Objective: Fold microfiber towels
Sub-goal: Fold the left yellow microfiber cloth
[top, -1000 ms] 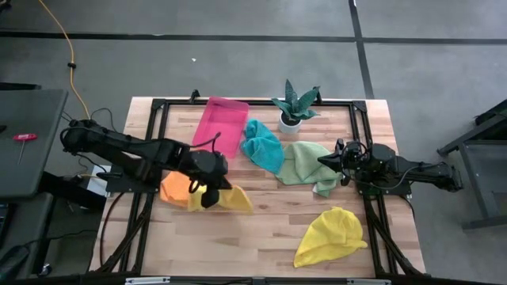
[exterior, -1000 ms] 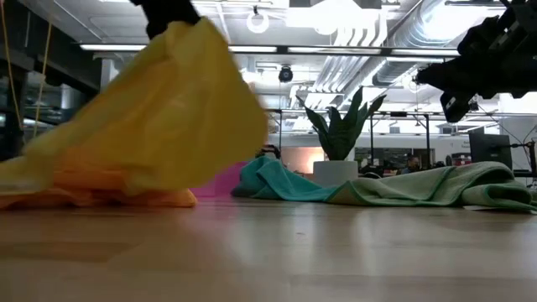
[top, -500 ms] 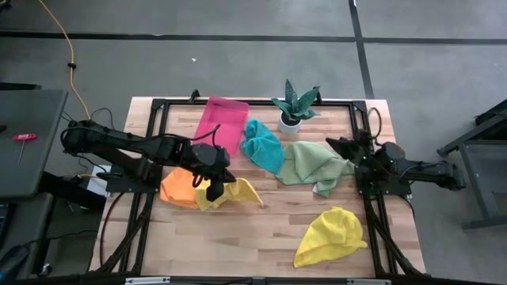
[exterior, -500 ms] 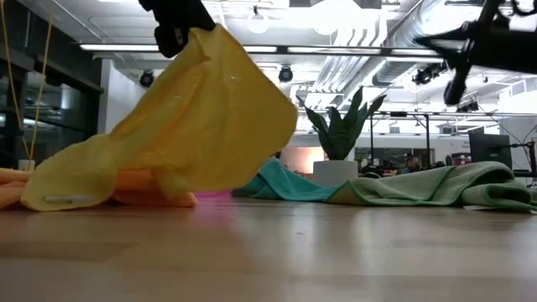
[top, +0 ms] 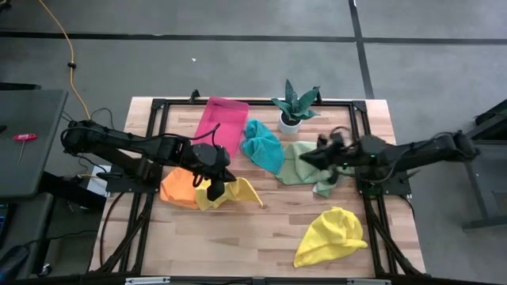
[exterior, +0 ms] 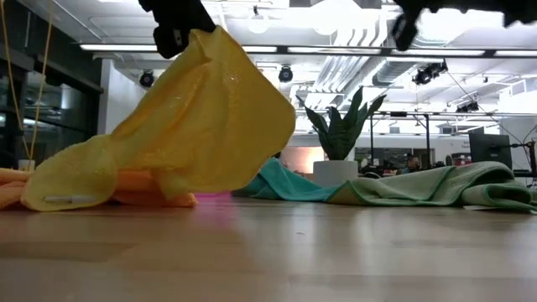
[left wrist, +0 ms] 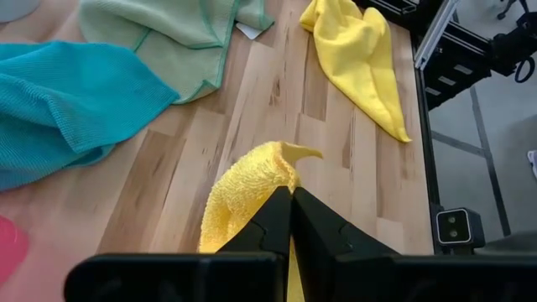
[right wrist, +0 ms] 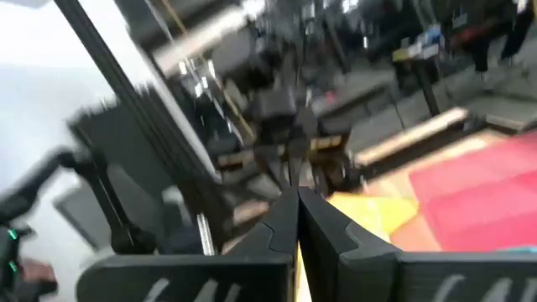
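One yellow towel (top: 230,194) hangs lifted—orange (top: 177,188), teal (top: 263,146), green (top: 309,162), seemingly crumpled yellow (top: 329,235) lie flat.

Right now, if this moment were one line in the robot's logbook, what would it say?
task: fold towels | left gripper: shut on yellow towel, lifted beside orange towel | right gripper: shut, empty, above light green towel | folded: none

The orange towel (top: 175,188) lay largely hidden under the left arm and the lifted yellow towel (top: 231,193). In the low view the left end effector (exterior: 174,23) was cut by the top edge, as was the right arm. The right wrist view was smeared by blur, the room beyond unreadable. In the low view the pink tray (exterior: 216,194) showed only as a sliver behind the cloth.
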Motion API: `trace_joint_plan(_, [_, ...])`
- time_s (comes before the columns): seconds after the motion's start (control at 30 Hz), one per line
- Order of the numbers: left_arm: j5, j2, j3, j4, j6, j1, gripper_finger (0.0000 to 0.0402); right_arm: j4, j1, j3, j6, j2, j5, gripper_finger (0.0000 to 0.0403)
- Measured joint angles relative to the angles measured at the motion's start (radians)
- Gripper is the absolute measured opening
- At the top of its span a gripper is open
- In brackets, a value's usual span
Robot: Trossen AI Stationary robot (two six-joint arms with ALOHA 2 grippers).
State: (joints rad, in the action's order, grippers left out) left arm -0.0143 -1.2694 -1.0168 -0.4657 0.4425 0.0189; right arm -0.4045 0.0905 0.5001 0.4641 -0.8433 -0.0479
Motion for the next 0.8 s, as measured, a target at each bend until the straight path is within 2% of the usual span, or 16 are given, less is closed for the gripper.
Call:
trace_joint_plan(0.13, [0.000, 0.000, 0.000, 0.000, 0.000, 0.002, 0.0000, 0.131, 0.011, 0.135, 0.036, -0.147, 0.000, 0.0000])
trace_joint_plan(0.3, [0.000, 0.000, 0.000, 0.001, 0.000, 0.002, 0.0000, 0.425, 0.024, 0.290, 0.078, -0.302, 0.060, 0.0011])
trace_joint_plan(0.4, [0.000, 0.000, 0.000, 0.001, 0.000, 0.002, 0.0000, 0.580, 0.027, 0.362, 0.078, -0.393, 0.131, 0.0045])
trace_joint_plan(0.47, [0.000, 0.000, 0.000, 0.002, 0.000, 0.002, 0.0000, 0.635, 0.039, 0.393, 0.075, -0.452, 0.138, 0.0077])
trace_joint_plan(0.67, [0.000, 0.000, 0.000, 0.001, 0.000, 0.001, 0.0000, 0.650, 0.091, 0.451, 0.052, -0.622, 0.107, 0.0172])
trace_joint_plan(0.8, [0.000, 0.000, 0.000, 0.000, 0.000, 0.001, 0.0000, 0.647, 0.119, 0.501, 0.059, -0.725, 0.072, 0.0196])
